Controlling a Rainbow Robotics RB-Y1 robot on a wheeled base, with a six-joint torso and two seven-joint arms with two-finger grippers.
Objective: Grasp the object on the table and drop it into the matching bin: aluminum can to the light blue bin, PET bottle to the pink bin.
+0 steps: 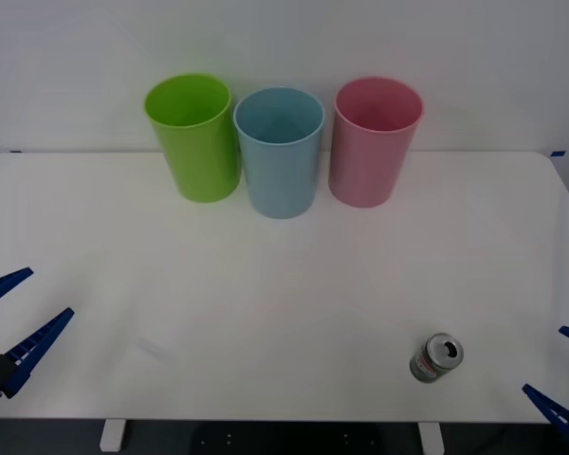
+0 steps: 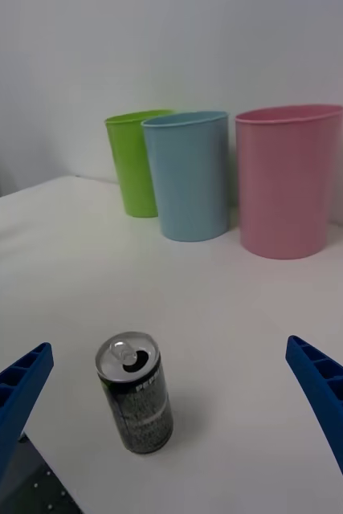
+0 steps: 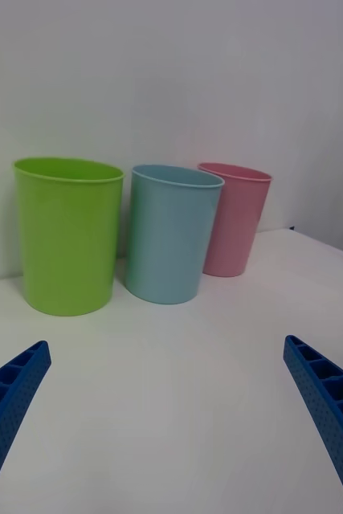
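While the can (image 1: pixel 436 357) stands upright at the tabletop's (image 1: pixel 266 313) lower right, near the edge, we hold both grippers, right (image 1: pixel 561 374) and left (image 1: pixel 11 318), wide-jawed, and a glancing approach could topple it off.

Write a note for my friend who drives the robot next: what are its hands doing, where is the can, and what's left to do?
Left gripper: open, near the table's left front edge, holding nothing.
Right gripper: open, at the right front corner, close to the can.
Can: upright on the table, near the front right, untouched.
Bins: green, light blue, pink, in a row at the back.
Done: nothing.
Left: grasp the can, drop it into the light blue bin.
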